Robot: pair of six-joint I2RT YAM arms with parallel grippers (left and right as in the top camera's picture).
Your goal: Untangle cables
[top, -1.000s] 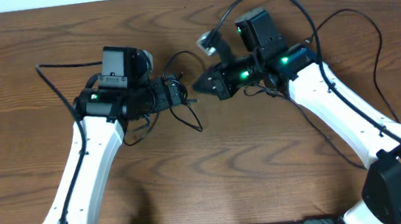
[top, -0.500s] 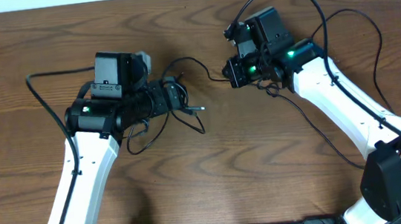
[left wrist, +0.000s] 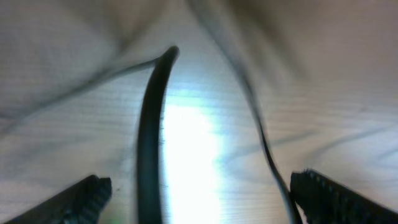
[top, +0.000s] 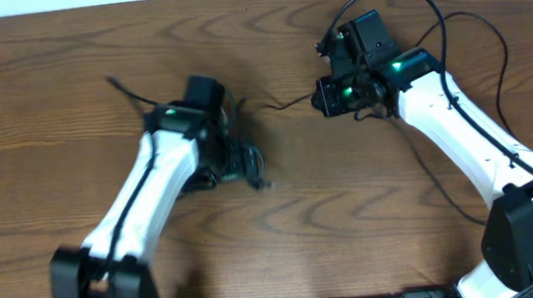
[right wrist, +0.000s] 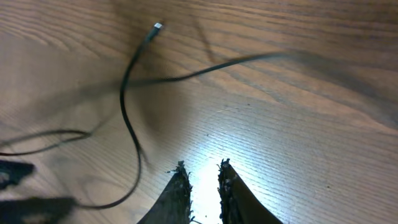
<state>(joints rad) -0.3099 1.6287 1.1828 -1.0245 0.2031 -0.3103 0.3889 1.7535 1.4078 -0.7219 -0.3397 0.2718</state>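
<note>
Cables (top: 238, 157) bunched on the bench (top: 40, 73) directly beneath the left tool (left wrist: 205, 196). Well apart from the right tool (right wrist: 200, 186), save for one loose strand (top: 286, 102) reaching out toward it.

From the left wrist: fingers spread as wide as can be, nothing pinched. Thicker-looking cord (left wrist: 151, 124) just inside the left-hand finger, thin cord (left wrist: 264, 140) just inside the right-hand one. Both running lengthwise away from the tool rather than across it (blurred, so contact with the pads impossible to judge).

Left arm (top: 152, 191) clearly the nearer, bent low over the heap, wrist pointed down. Right arm (top: 452, 120) off to the side, wrist tilted down at bare wood. Right tool fingers parted by a narrow slit only, empty.

Ahead of the right tool and to its left, a single cord (right wrist: 127, 112) snaking away to a small plug end (right wrist: 157, 26). Another crossing further ahead, too smeared to trace.

Likely hinge of the next move: closing the left tool on one cord alone, with both inside the same span.
</note>
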